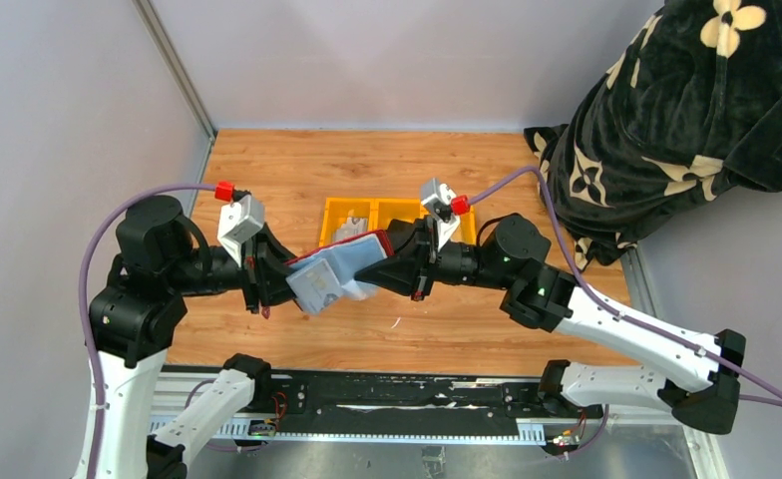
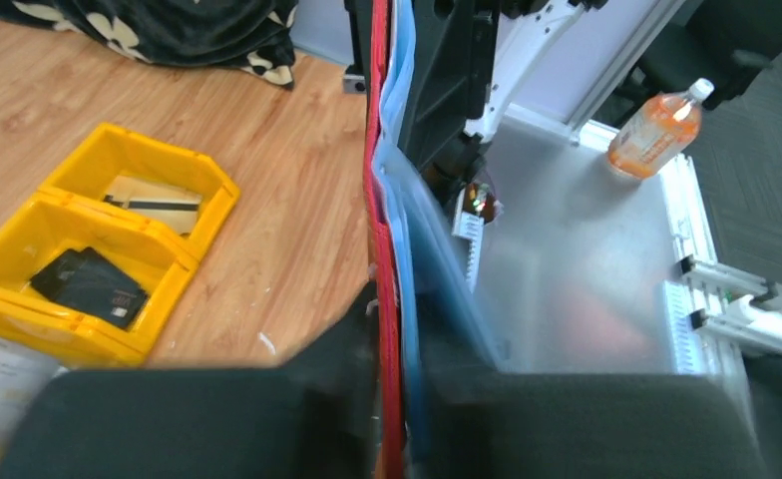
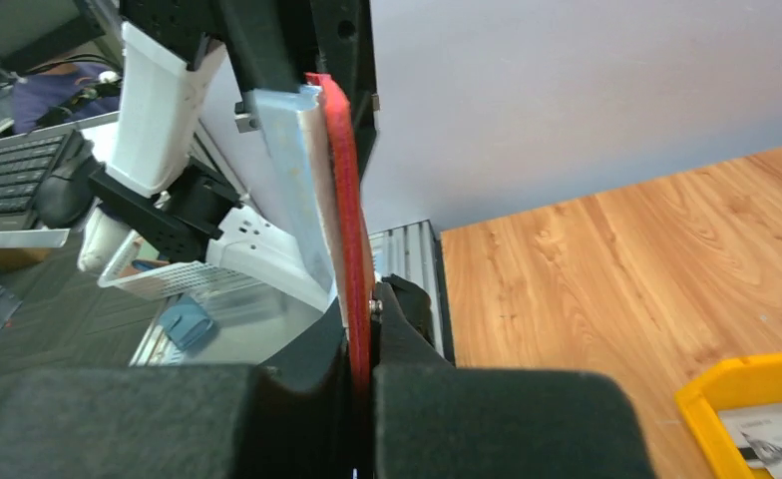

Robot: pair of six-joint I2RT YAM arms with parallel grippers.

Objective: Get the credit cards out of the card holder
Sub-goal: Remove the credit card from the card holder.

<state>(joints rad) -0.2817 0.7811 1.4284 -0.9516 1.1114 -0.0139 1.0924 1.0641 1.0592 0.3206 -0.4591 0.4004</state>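
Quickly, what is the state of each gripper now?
Left gripper: closed on the card holder.
Right gripper: closed on the same card holder.

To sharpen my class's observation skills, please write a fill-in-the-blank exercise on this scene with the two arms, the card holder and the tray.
1. The card holder, clamped between the left pincer and the right pincer, has a ___ cover.
2. The three-compartment tray is coloured ___.
3. The dark card lies in the tray's ___ compartment.
Missing words: red; yellow; middle.
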